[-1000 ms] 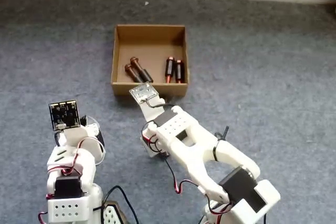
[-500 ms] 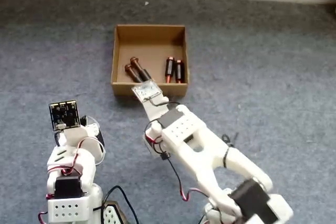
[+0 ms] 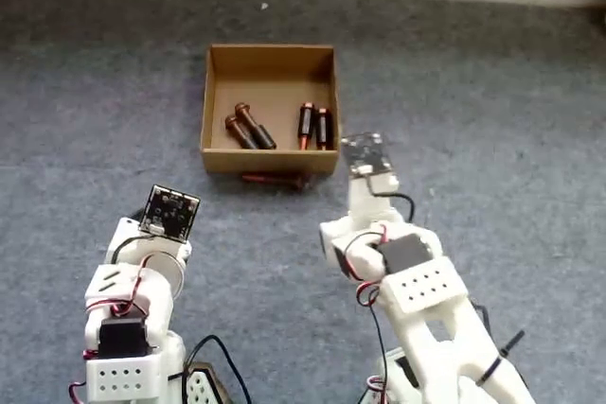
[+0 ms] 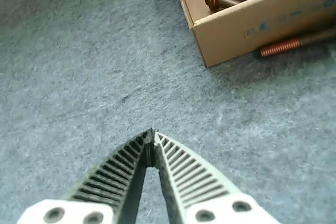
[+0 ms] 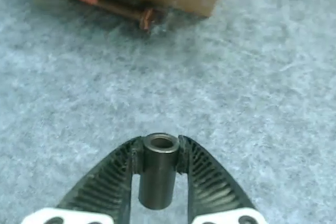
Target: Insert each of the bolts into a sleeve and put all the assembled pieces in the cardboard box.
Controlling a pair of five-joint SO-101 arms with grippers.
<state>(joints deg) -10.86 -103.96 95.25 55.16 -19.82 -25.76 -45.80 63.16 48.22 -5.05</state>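
The cardboard box (image 3: 270, 153) holds several bolts with dark sleeves on them (image 3: 314, 126). One bare copper bolt (image 3: 275, 179) lies on the carpet along the box's near wall, also in the right wrist view (image 5: 113, 6) and the left wrist view (image 4: 294, 44). My right gripper (image 5: 160, 142) is shut on a dark sleeve (image 5: 157, 174), held upright above the carpet a short way from the bolt. My left gripper (image 4: 153, 135) is shut with nothing in it, over bare carpet off the box's near left corner (image 4: 210, 40).
Grey carpet spreads on all sides of the box. The left arm (image 3: 133, 276) and the right arm (image 3: 407, 276) stand at the near edge. A pale wall strip runs along the far side.
The right arm swung from the box's front wall to the right and back, uncovering the loose bolt there. The left arm's wrist turned a little to the right.
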